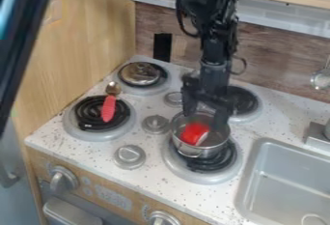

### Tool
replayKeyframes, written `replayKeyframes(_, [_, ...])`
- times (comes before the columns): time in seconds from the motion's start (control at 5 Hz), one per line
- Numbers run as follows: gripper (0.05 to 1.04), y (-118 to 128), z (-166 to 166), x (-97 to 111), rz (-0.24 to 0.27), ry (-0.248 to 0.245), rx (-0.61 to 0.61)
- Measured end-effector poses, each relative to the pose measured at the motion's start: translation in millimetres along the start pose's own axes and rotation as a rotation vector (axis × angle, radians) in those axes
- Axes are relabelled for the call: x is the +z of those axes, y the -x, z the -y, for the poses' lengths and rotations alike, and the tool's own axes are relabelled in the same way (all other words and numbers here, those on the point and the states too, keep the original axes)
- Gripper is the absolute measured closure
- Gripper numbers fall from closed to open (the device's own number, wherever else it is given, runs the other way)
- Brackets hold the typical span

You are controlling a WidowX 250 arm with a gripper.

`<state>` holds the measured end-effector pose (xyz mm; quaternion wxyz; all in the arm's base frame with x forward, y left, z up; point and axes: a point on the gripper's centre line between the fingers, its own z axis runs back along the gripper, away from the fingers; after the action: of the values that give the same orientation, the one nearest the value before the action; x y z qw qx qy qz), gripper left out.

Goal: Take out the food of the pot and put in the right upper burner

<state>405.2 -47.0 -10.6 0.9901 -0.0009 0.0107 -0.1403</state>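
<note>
The gripper (205, 115), spread wide, hung at the rim of the pot (185, 148) above red food (193, 133), a narrow counter strip (243, 136) separating burner (192, 176) from sink (249, 173)

A spoon (109, 107) with a red handle is laid on the front left burner (82, 114), and its handle is pointed to the front. The back left burner (157, 80) is partly covered by a round shiny thing (140, 73). Three round gray knobs (130, 157) are set on the white, dotted desk (103, 159). On the right, a gray sink (290, 180) is set in. A black strip (162, 47) is seen by the brown wood wall (270, 50).
</note>
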Motion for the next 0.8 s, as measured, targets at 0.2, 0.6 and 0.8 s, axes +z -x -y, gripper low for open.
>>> replayKeyframes(0.2, [0.085,5.3,-2.0,-8.4,-0.039,-0.020,0.010])
replayKeyframes(0.6, [0.457,21.9,-1.6,-25.0,-0.100,-0.026,0.024])
replayKeyframes(0.8, [0.528,26.8,0.3,-24.4,-0.091,-0.019,0.004])
